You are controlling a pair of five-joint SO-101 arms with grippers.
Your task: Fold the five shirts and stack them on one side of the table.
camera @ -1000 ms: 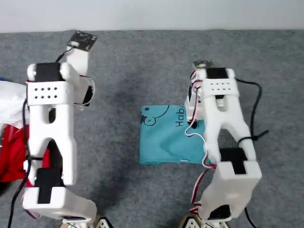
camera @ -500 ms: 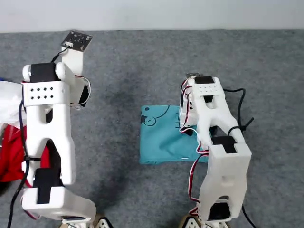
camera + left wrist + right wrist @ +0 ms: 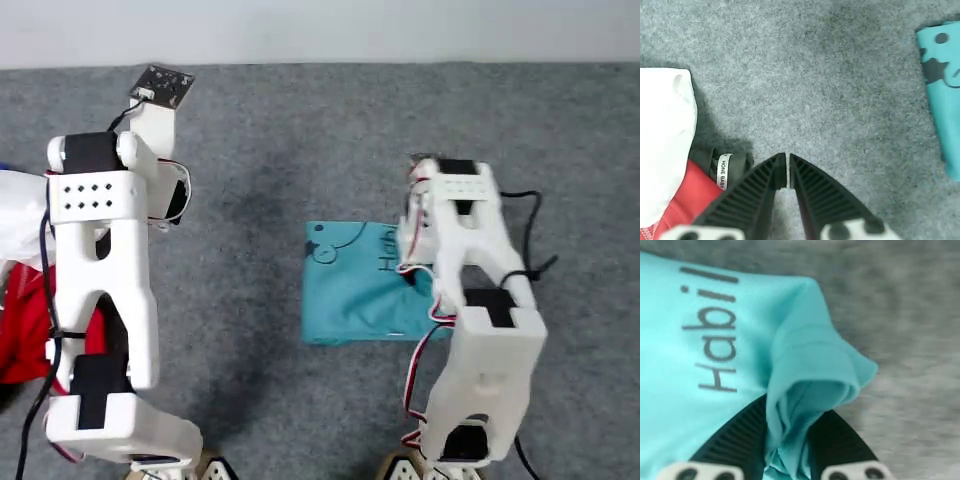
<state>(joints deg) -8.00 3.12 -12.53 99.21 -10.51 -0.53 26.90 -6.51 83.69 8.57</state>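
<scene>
Fabric at the teal shirt's (image 3: 715, 340) edge sits pinched in the right claw (image 3: 795, 409); left claw (image 3: 787, 158) closed, well apart.

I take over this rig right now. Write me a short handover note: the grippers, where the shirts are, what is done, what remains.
Left gripper: fingers shut, empty, over the bare table near the white shirt.
Right gripper: shut on a bunched edge of the teal shirt.
Shirts: the teal shirt lies mid-table in a rough rectangle. The white shirt, the red shirt and a dark garment lie piled together at the left arm's side, unfolded.
Done: the teal shirt is partly folded, at most.
To do: finish the teal fold, fold the others, stack all on one side. No stack yet.
</scene>
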